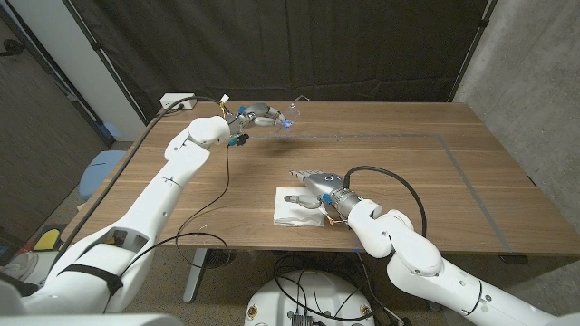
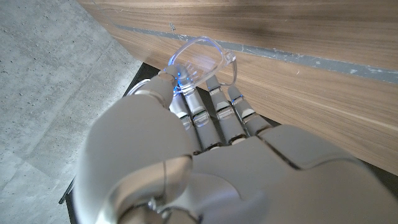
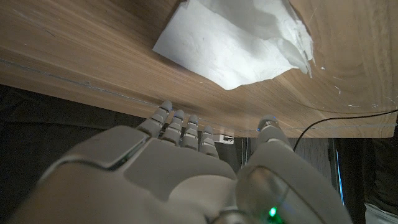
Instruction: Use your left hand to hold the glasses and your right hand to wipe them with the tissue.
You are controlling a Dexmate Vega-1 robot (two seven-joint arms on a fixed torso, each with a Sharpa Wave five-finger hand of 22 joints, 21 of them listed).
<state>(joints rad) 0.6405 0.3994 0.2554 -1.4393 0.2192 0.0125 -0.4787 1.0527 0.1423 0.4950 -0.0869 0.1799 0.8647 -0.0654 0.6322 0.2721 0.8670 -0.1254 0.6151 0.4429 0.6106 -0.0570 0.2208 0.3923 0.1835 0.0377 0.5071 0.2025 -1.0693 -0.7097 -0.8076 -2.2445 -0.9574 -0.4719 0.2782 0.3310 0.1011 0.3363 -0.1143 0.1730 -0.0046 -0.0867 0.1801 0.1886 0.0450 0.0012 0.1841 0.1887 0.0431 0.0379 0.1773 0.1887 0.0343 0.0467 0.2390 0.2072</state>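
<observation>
So far only the holding is done: the left hand (image 1: pixel 256 115) pinches the glasses (image 1: pixel 288 119) above the tabletop (image 1: pixel 453 172), well beyond the tissue (image 1: pixel 294 207), over which the right hand (image 1: pixel 317 188) hovers, fingers released, wiping not begun.

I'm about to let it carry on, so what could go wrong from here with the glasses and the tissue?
The left hand holds the clear glasses only at its fingertips, above the table, so they could slip and drop. The right hand is open above the tissue, which lies partly crumpled; a grasp may catch just one loose layer.
</observation>
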